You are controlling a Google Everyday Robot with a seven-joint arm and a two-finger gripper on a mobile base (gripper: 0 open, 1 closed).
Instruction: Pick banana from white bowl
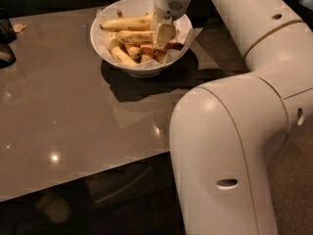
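The white bowl (pixel 99 42) stands at the far side of the table, lined with white paper whose corners stick out over the rim. Several yellow, brown-spotted bananas lie in it; one long banana (pixel 126 23) lies across the top and another (pixel 133 36) just below it. My gripper (pixel 162 38) reaches down from above into the right half of the bowl, its tip among the bananas. It hides the fruit right under it.
The glossy brown table (pixel 73 116) has its front edge running across the lower left. A dark object (pixel 6 43) stands at the left edge, with a small scrap (pixel 18 27) beside it. My bulky white arm (pixel 230 146) fills the right side.
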